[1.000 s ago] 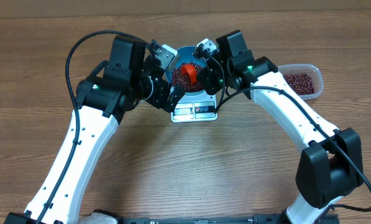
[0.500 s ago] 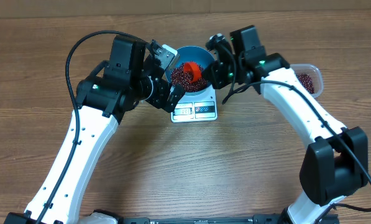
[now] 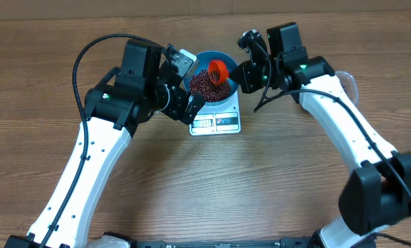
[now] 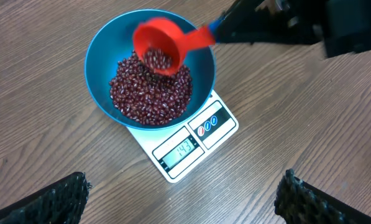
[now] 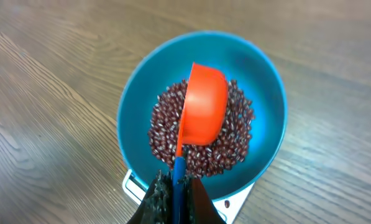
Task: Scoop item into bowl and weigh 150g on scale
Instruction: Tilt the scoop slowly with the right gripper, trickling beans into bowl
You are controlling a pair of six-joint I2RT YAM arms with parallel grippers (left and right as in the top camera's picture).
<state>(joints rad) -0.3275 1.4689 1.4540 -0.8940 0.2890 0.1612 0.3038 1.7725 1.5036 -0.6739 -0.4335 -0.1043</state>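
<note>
Overhead: your right gripper (image 3: 241, 71), just right of the blue bowl (image 3: 206, 55), pinches the handle of the red scoop (image 3: 219, 69) above the beans (image 3: 205, 85) heaped in the bowl, which sits on the scale (image 3: 216, 122). Left wrist: your left gripper (image 4: 182, 198) stands spread wide, empty, nearer than the scale. Right wrist: the scoop hangs tilted over the beans, its handle clamped in the gripper.
</note>
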